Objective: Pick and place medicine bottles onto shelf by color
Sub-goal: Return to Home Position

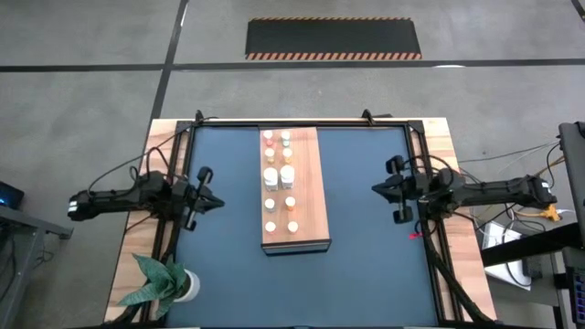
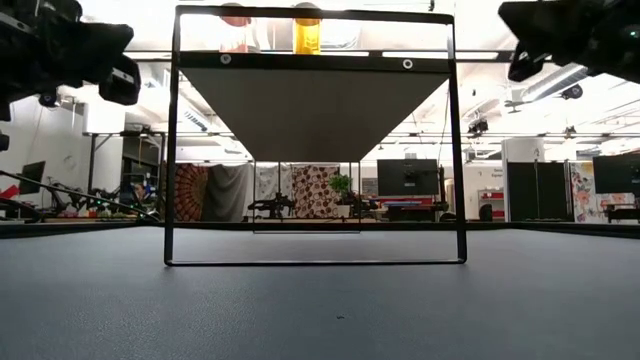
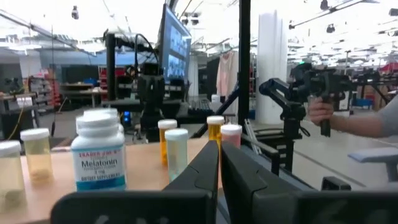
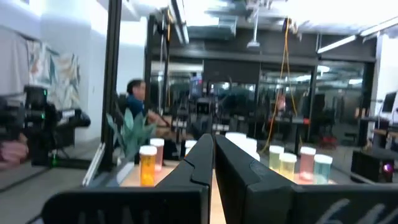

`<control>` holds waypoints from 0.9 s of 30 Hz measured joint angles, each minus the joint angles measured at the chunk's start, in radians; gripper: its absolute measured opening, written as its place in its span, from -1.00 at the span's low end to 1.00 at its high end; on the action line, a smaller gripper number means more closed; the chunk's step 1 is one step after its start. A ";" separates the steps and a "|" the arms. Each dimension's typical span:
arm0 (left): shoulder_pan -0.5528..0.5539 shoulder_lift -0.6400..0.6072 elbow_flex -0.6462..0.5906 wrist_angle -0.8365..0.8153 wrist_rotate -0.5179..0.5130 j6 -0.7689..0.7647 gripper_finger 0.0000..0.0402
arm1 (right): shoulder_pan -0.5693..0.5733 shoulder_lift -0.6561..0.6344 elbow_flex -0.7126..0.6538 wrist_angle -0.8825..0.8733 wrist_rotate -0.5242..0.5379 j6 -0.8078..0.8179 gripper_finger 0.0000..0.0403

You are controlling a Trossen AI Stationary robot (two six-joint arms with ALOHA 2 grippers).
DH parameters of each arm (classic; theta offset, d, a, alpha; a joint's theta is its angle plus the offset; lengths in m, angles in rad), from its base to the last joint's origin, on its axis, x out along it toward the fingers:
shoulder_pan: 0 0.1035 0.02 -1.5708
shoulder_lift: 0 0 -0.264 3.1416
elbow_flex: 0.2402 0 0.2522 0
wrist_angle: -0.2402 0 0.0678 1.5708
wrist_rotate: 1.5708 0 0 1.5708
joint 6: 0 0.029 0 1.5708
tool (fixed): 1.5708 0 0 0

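Note:
The shelf (image 1: 305, 196) is a long light-brown board raised on a thin black frame (image 2: 172, 150) at the middle of the dark mat. Several medicine bottles (image 1: 271, 176) stand upright on it in two rows; the biggest is a white Melatonin bottle (image 3: 99, 152). From the right side, an orange bottle (image 4: 148, 163) and pale ones (image 4: 308, 160) show. My left gripper (image 1: 220, 202) hovers shut to the left of the shelf, its fingers (image 3: 205, 168) pointing at the bottles. My right gripper (image 1: 375, 189) hovers shut to the right, its fingers (image 4: 202, 165) also pointing at the shelf. Neither holds anything.
A white pot with a green plant (image 1: 169, 285) stands at the mat's near left corner. The wooden table rim (image 1: 137, 247) surrounds the mat. Bare mat (image 1: 366, 274) lies on both sides of the shelf. A person's hand (image 3: 320, 112) and a seated person (image 4: 134, 93) show beyond the table.

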 joint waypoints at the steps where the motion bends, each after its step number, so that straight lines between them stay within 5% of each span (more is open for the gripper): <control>1: 0.000 0.002 0.000 -0.006 0.000 0.000 -1.00 | 0.000 -0.012 -0.009 0.000 0.002 0.009 -0.96; 9: 0.000 0.030 -0.001 -0.014 -0.001 0.000 -1.00 | 0.000 -0.061 -0.034 -0.052 0.000 0.208 -0.96; 18: 0.000 0.039 -0.001 -0.014 -0.001 0.000 -1.00 | 0.000 -0.034 -0.035 -0.061 0.000 0.221 -0.96; 27: 0.000 0.039 -0.002 -0.015 -0.002 0.000 -1.00 | 0.002 -0.097 -0.041 -0.338 -0.024 -0.092 -0.96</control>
